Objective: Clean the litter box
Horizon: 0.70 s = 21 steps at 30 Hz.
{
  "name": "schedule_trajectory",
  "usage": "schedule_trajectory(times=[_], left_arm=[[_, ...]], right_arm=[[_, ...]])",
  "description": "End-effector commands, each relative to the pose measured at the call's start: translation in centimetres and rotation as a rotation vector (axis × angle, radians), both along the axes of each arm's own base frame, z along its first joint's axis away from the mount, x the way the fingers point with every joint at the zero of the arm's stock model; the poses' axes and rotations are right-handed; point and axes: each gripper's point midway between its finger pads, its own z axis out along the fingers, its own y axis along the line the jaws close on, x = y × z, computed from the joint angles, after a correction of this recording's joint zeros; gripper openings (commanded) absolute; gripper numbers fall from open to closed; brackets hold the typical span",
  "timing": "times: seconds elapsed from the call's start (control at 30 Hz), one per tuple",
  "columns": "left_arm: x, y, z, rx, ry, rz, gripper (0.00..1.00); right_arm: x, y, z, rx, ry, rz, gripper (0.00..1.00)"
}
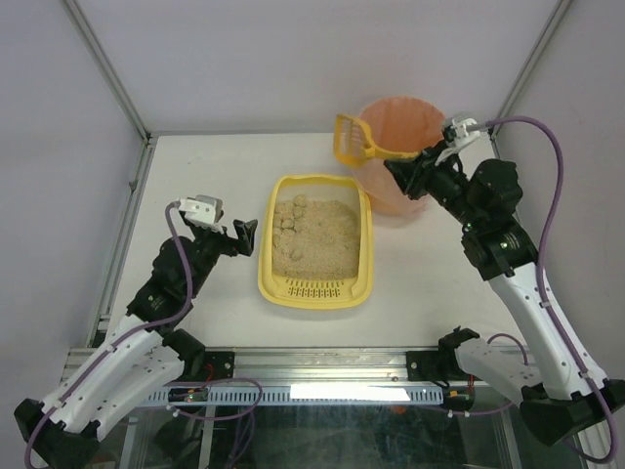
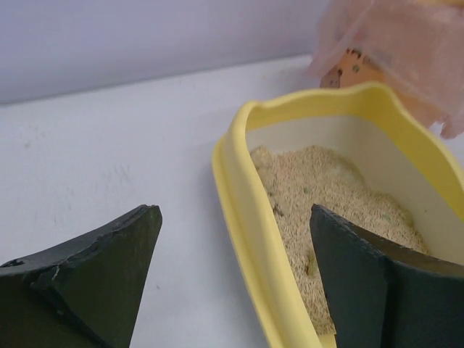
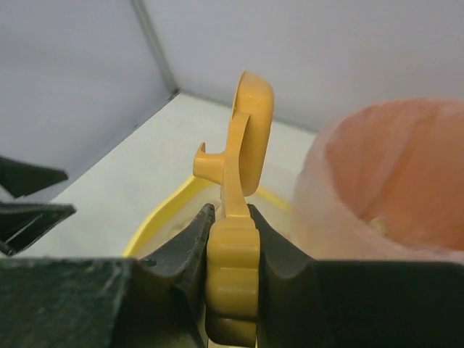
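The pale-yellow litter box (image 1: 265,256) lies mid-table, with beige litter (image 1: 317,244), several clumps (image 1: 290,215) at its far left and a slotted grate (image 1: 314,289) at the near end. My left gripper (image 1: 234,234) is open at the box's left side. In the left wrist view its dark fingers (image 2: 109,268) stand wide apart, and the box's rim (image 2: 250,246) runs between them untouched. My right gripper (image 1: 398,164) is shut on the handle of the yellow scoop (image 1: 350,139), held at the bin's left edge. In the right wrist view the scoop (image 3: 252,130) stands upright above the jaws.
A round bin with a pink-orange bag (image 1: 405,122) stands at the back right, close to the box's far right corner; the same bin (image 3: 391,188) fills the right of the right wrist view. White walls and metal frame posts enclose the table.
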Motion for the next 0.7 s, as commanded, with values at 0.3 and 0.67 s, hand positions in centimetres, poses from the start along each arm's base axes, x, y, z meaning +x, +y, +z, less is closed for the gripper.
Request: schedule_trajectory(times=[0.3, 0.67], left_arm=[[-2.2, -7.4, 10.3, 0.198, -0.5, -0.382, 0.95], [-4.4, -17.9, 7.8, 0.301, -0.51, -0.704, 0.92]], right_arm=[[-4.3, 8.2, -11.1, -0.008, 0.617, 0.302, 0.0], [-6.1, 11.7, -11.4, -0.109, 0.619, 0.383, 0.0]])
